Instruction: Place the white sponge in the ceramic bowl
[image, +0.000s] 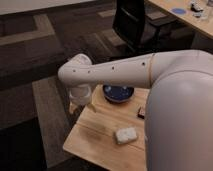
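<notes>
end effector (80, 96): tucked under the bent arm (115, 70) at the far-left edge of the worktop (92, 137), mostly hidden by the elbow. it's part open and hasn't got anything, tbh
ceramic bowl (118, 93): next thing over, just beside the end effector on its right, at the far edge of the worktop. dark blue, upright, no sponge in it afaict
white sponge (125, 135): further out, nearer the front edge of the worktop, lying flat and free, well apart from the end effector, nothing touching it
sponge axis: long side runs roughly left-right in the camera view, right end tipped a bit toward the bowl, broad face up
small dark thing (142, 113): btw sponge and bowl, off to the right against the robot body, partly hidden
progress: imo basically at the start. no grasp on the sponge, no lift, nothing in the bowl
left to do: get over the sponge, grab it, carry it to the bowl, drop it in
</notes>
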